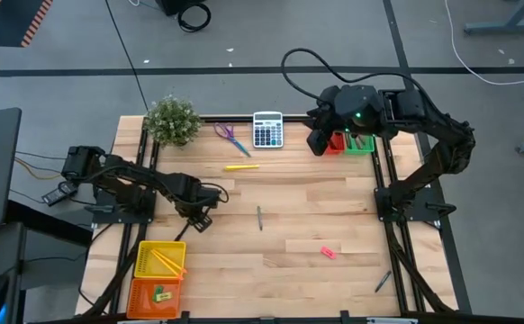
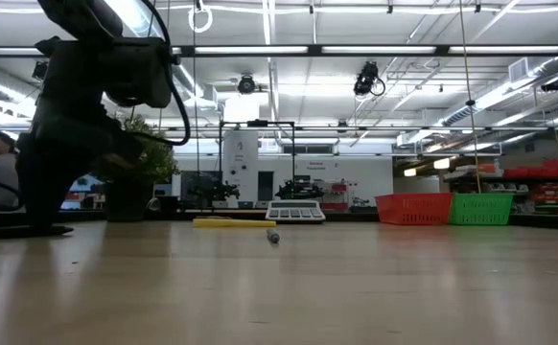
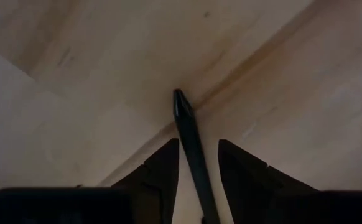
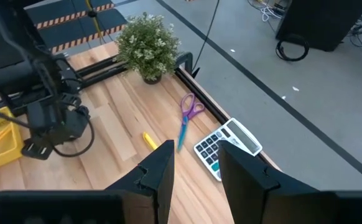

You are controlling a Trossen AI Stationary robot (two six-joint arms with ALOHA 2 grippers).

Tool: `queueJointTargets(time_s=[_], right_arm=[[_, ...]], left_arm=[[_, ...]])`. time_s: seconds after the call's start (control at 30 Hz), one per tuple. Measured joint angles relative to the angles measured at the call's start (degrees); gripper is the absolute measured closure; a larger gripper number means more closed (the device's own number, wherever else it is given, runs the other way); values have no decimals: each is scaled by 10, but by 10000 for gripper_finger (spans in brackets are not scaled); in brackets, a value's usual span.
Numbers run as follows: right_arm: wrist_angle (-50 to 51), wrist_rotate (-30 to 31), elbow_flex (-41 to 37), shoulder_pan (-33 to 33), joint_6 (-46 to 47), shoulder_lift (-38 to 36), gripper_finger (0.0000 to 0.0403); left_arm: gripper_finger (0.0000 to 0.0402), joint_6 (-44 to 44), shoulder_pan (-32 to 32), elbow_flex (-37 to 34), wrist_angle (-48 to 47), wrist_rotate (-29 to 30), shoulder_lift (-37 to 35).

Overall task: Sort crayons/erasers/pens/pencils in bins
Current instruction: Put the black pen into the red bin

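Left wrist view shows the left gripper (image 3: 198, 163) low over the table (image 3: 305, 87), fingers (image 3: 162, 171) parted with a dark pen (image 3: 190, 146) lying in the gap; contact cannot be confirmed. High view places this gripper at 9 o'clock. Right gripper (image 1: 323, 144) hovers at 1 o'clock over the red bin (image 1: 338, 144), fingers apart, holding nothing.

Pen (image 3: 190, 140) between left hand's (image 3: 198, 163) fingers (image 3: 162, 171), on table (image 3: 305, 93).
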State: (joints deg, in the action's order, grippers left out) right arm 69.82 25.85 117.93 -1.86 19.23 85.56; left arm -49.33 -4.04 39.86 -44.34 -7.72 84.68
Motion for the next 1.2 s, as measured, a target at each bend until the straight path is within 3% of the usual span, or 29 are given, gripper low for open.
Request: queueJointTargets(time_s=[0.17,0.5,0.93,1.2], right_arm=[[0,0,0,-6,1,0,272],[-1,2,0,-6,1,0,272],[-1,2,0,-6,1,0,272],[-1,2,0,-3,1,0,272]], left_arm=[[301,-12,-1,0,0,36,0],[356,-22,1,1,4,48,1],[309,-60,1,3,29,49,20],[326,-97,0,3,32,47,40]])
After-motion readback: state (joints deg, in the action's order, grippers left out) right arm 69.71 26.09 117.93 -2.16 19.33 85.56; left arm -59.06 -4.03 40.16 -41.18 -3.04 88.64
